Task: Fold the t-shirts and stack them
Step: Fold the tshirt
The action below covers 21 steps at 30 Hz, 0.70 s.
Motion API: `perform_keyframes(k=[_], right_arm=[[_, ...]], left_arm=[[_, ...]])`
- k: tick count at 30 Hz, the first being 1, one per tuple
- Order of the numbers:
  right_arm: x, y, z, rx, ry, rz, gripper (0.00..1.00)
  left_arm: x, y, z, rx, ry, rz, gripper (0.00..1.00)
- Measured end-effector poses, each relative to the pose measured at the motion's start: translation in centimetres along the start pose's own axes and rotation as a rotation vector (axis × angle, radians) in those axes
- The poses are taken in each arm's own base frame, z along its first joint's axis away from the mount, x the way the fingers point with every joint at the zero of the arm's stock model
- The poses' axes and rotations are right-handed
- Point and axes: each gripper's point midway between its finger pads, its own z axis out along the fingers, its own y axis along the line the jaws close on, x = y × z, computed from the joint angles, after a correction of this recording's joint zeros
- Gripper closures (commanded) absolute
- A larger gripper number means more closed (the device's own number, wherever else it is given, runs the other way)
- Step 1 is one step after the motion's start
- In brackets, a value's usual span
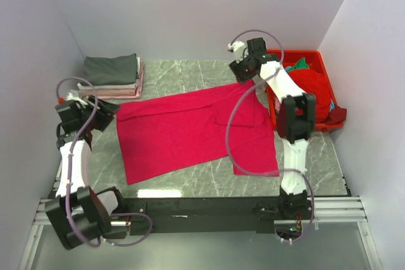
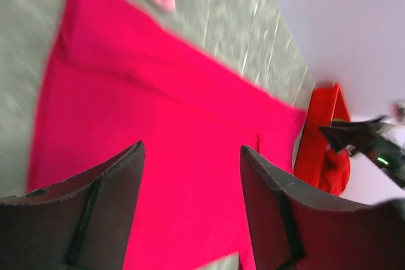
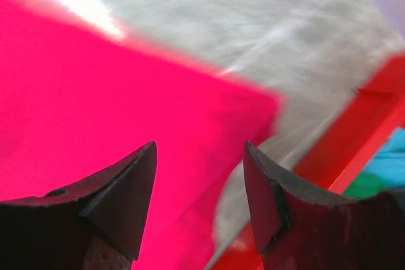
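Crimson t-shirt (image 1: pixel 183 134) is lying across the table (image 1: pixel 190 74), folded t-shirts (image 1: pixel 114 71) and red bin (image 1: pixel 328 74) occupying far corners; left gripper (image 2: pixel 193 150), right gripper (image 3: pixel 199 147) gaping empty.

No text, label, brand, number or sign can be read on anything.

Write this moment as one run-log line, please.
shirt: pink, laid out on table | left fingers: open, empty | right fingers: open, empty, near bin | folded stack: far left corner

right arm (image 1: pixel 294 115) hides part of crimson t-shirt (image 1: pixel 183 134); wrist views blurred.
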Motion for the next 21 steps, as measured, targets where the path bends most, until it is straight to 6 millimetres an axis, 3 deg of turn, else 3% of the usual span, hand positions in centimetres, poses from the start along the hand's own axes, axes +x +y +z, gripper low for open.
perform_keyframes(k=[6, 8, 10, 12, 16, 21], right_arm=[[-2.6, 14.0, -14.3, -0.345, -0.259, -0.393, 0.35], [-0.7, 19.1, -18.5, -0.479, -0.358, -0.514, 0.35], [2.2, 21.8, -20.8, -0.567, -0.4, -0.557, 0.35], [4.8, 22.6, -21.4, -0.603, -0.393, -0.551, 0.35], [9.2, 23.0, -20.0, -0.626, -0.32, -0.489, 0.35], [11.9, 21.8, -19.5, -0.603, -0.275, -0.393, 0.35]], left_arm=[[9.4, -3.3, -1.6, -0.001, 0.18, 0.04, 0.35], [12.3, -3.7, -2.6, -0.016, 0.224, 0.035, 0.35], [14.8, -3.0, -3.8, -0.077, 0.252, -0.002, 0.37], [17.0, -1.7, -5.0, -0.151, 0.28, -0.053, 0.39], [20.3, 1.6, -7.8, -0.349, 0.319, -0.169, 0.44], [21.3, 5.6, -8.9, -0.592, 0.29, -0.211, 0.45]])
